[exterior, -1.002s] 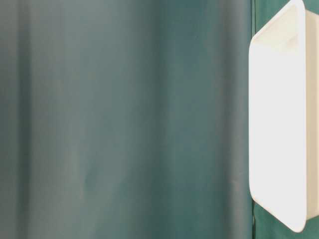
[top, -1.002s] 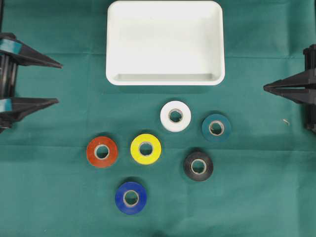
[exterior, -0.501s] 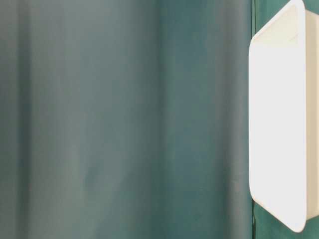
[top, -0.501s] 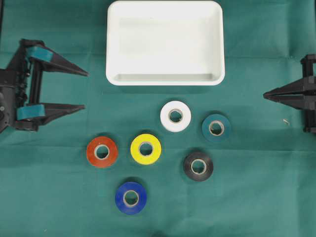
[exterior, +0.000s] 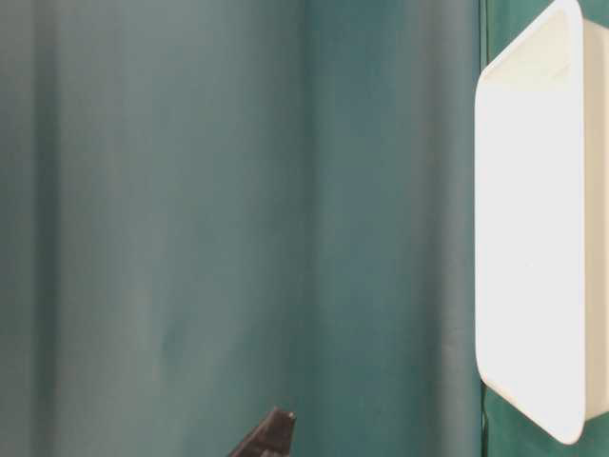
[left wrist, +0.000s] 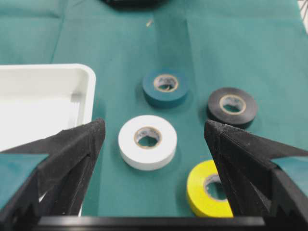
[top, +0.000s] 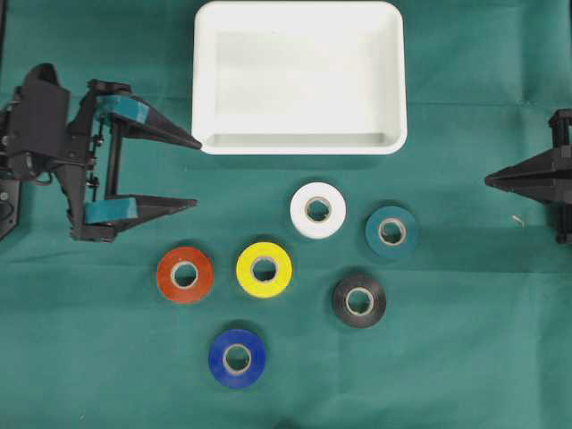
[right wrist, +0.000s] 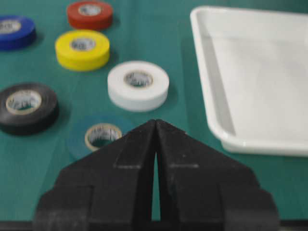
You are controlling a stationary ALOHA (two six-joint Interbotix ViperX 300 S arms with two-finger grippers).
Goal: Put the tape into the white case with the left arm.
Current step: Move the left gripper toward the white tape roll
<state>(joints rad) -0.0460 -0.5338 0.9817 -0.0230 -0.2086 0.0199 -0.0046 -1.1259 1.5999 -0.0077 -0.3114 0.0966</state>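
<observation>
Left end effector (top: 195, 172), fingers spread wide and holding nothing, hangs beside the white case (top: 299, 143), its upper tip by the case's lower-left corner. Right end effector (top: 490, 180) sits pinched together at the far edge. 6 rolls lie flat on the worktop (top: 107, 357); nearest the right end effector is teal tape. Advice: centre over 1 roll, straddle its rim, descend squarely. Case holds nothing.

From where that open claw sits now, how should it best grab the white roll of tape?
Probably from straight above, one finger on each side of the outer wall. The white tape roll lies flat, hole up, clear of its neighbours and of the white case, and the open left gripper looks wide enough to straddle it.
</observation>
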